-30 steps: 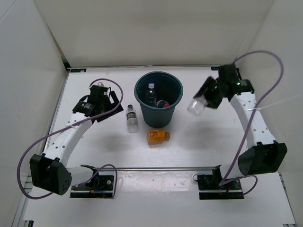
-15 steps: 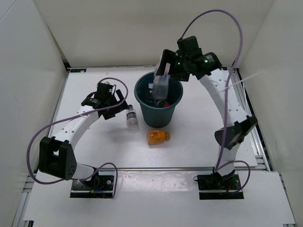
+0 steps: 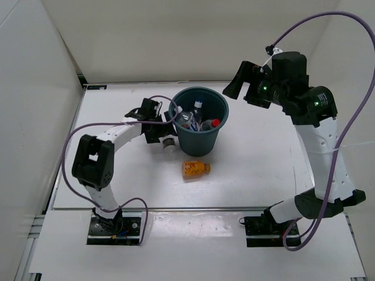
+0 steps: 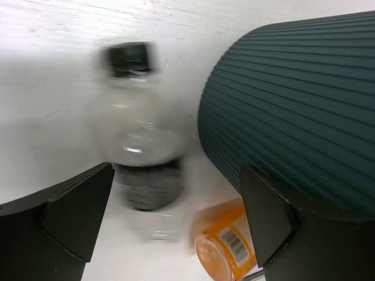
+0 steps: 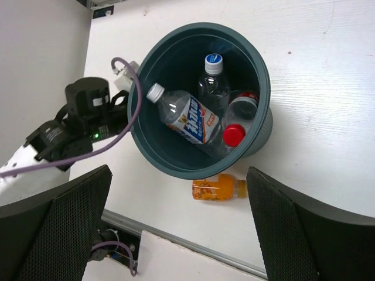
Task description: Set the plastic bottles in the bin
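Observation:
The dark teal bin (image 3: 218,130) stands mid-table and holds three clear plastic bottles: a white-capped one with a blue-white label (image 5: 186,118), a blue-capped one (image 5: 212,83) and a red-capped one (image 5: 235,130). A clear bottle with a dark label (image 4: 142,149) lies on the table just left of the bin (image 4: 293,105); it is mostly hidden under the arm in the top view. My left gripper (image 4: 176,225) is open, its fingers either side of that bottle's near end. An orange bottle (image 3: 195,168) lies in front of the bin. My right gripper (image 3: 239,88) hangs open and empty, high to the bin's right.
White walls enclose the table on the left, back and right. A metal rail (image 3: 193,208) runs along the near edge in front of the arm bases. The left arm's purple cable (image 5: 126,120) loops close to the bin's left rim.
My right gripper carried a clear bottle over the bin, opened and let it drop in, then drew back up and right. My left gripper moved right to the bottle beside the bin.

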Robot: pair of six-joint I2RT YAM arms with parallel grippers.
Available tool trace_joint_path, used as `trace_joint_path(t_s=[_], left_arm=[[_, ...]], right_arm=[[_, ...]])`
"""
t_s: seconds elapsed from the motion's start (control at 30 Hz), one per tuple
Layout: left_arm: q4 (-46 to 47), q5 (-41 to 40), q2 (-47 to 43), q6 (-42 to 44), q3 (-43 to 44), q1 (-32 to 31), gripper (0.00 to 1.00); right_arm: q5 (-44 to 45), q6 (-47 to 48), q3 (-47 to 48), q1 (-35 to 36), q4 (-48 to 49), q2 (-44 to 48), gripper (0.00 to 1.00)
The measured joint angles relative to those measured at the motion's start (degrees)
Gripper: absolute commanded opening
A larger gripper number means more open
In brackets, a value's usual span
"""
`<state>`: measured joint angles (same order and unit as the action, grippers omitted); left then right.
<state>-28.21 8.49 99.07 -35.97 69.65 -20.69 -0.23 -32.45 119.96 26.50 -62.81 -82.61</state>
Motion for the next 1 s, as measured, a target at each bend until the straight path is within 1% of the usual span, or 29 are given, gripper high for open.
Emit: trace_joint_path(t_s=[0.07,0.17,0.2,0.3,0.43,0.47,0.5,0.6,0.67,0.73,0.8,0.83,0.9,1.0], left_arm=[[0.42,0.85,3.69,0.44,1.44,-0.17,1.0],[1.01,1.97,7.28,0.81,1.97,-0.17,0.95],[1.03,2.32,7.98,0.87,1.97,-0.17,0.91],[1.16,3.5,9.18,1.09,1.97,-0.17,0.88],[1.38,5.14,9.81,1.03,1.95,-0.59,0.64],[1.53,5.66,9.88,1.07,1.84,-0.76,0.49],[1.86,6.01,9.81,1.11,1.49,-0.9,0.46],[2.82,5.55,7.23,1.42,-1.33,-0.96,0.46],[2.05,3.67,3.45,1.18,-4.79,-0.61,0.46],[-0.74,1.01,-1.16,0.68,-6.75,0.11,0.46],[-3.74,-3.06,-5.68,-0.09,-6.23,1.18,0.46],[-6.01,-5.18,-7.34,-0.37,-4.74,1.62,0.46],[-9.81,-10.14,-9.49,-0.98,1.11,2.38,0.49],[-12.37,-15.67,-10.1,-1.03,13.84,2.56,0.52]], right_arm=[[-0.35,0.98,-0.42,-0.11,-0.07,-0.02,0.99],[-0.61,1.73,-2.4,-0.63,-0.24,-0.15,0.99],[-0.7,2.03,-3.3,-1.03,-0.42,-0.15,0.99],[-1.11,2.73,-4.83,-2.29,-0.74,-0.13,0.99],[-1.55,3.02,-6.58,-3.3,-0.79,0.31,0.99],[-1.73,3.04,-6.88,-3.34,-0.83,0.39,0.99],[-1.79,3.02,-7.19,-3.34,-0.83,0.46,0.99],[-2.14,3.02,-7.87,-3.41,-0.9,0.52,0.99],[-2.47,2.99,-8.46,-3.63,-0.94,0.55,0.99],[-2.82,2.93,-9.18,-4.15,-0.9,0.57,0.99],[-2.97,2.84,-9.97,-4.66,-0.87,0.72,0.99],[-2.97,2.69,-10.4,-4.76,-0.94,0.79,0.99],[-2.97,2.51,-11.37,-4.9,-0.92,0.98,0.99],[-2.99,1.88,-13.05,-5.42,-0.79,1.55,0.99]])
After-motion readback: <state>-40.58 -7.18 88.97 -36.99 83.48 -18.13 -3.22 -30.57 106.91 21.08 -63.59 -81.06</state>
